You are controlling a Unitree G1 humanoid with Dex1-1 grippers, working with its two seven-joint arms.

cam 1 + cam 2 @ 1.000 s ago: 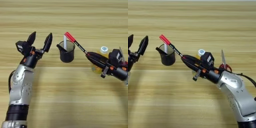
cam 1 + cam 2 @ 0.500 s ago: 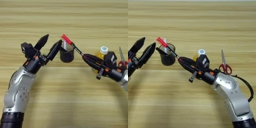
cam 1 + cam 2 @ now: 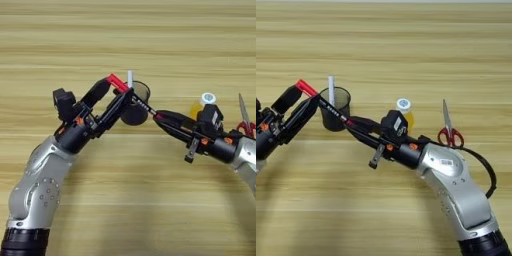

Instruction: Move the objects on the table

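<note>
A thin black pen with a red cap [image 3: 118,83] hangs slanted in the air over the table [image 3: 125,200], cap end up and to the left. My right gripper [image 3: 161,118] is shut on its lower black end. My left gripper [image 3: 119,89] has come in from the left and is open, one finger [image 3: 287,99] above and one finger [image 3: 302,113] below the capped end, their tips close to or touching the pen [image 3: 331,106].
Just behind the pen stands a black cup [image 3: 337,106] with a white stick [image 3: 331,89] upright in it. A small yellow bottle with a white cap [image 3: 404,106] is right of the cup. Red-handled scissors [image 3: 449,131] lie further right.
My left gripper has swung right and slightly back until its fingers straddle the red-capped end. My right gripper has carried the pen left, across the front of the cup.
</note>
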